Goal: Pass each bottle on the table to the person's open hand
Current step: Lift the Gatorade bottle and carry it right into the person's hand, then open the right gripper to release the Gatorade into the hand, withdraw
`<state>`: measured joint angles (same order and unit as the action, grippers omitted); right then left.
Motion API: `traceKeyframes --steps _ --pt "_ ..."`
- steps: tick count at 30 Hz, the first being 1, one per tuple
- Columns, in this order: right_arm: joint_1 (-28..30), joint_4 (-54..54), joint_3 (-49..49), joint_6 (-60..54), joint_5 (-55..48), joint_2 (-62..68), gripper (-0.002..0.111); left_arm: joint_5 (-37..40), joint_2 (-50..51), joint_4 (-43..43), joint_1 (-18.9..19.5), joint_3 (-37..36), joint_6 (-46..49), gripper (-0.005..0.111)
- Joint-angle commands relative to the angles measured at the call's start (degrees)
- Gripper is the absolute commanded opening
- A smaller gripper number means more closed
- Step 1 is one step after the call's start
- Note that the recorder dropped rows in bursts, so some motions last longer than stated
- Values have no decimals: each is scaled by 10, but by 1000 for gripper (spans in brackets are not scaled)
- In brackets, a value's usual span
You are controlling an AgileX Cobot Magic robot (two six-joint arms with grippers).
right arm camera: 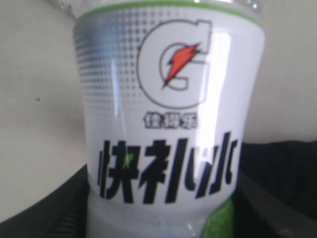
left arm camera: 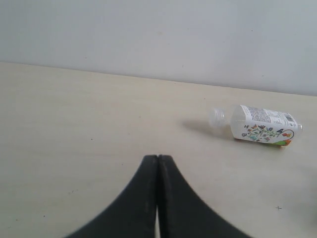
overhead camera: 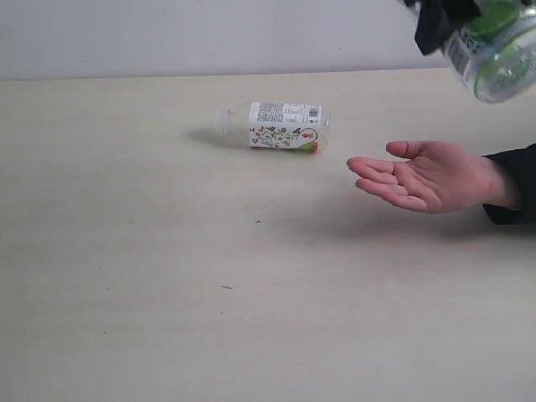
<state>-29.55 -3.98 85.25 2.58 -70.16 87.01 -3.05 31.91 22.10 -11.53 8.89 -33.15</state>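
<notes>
Pale wall (overhead camera: 209, 33), black sleeve (overhead camera: 517, 180)

I am seeing bright, even light; lying bottle (overhead camera: 280, 126) casting soft shadow; held bottle (right arm camera: 173, 124) glaring and blurring.

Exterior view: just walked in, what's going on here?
The right gripper holds a G-logo bottle in the air, up beside a person's open hand, and has not yet put it in the palm. A second bottle lies on its side on the table, untouched. The left gripper is shut and empty, well above the table.
</notes>
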Motion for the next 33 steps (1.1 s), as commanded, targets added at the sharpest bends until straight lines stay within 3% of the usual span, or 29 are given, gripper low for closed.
traceKeyframes --steps 1,12,33 --pt "4 -7 -74 21 23 -33 0 0 -2 0 1 -2 -1 0" --pt "4 -10 -231 22 156 -19 0 0 -2 0 1 -2 -1 0" --pt "4 -10 -244 51 190 80 0 0 -2 0 1 -2 -1 0"
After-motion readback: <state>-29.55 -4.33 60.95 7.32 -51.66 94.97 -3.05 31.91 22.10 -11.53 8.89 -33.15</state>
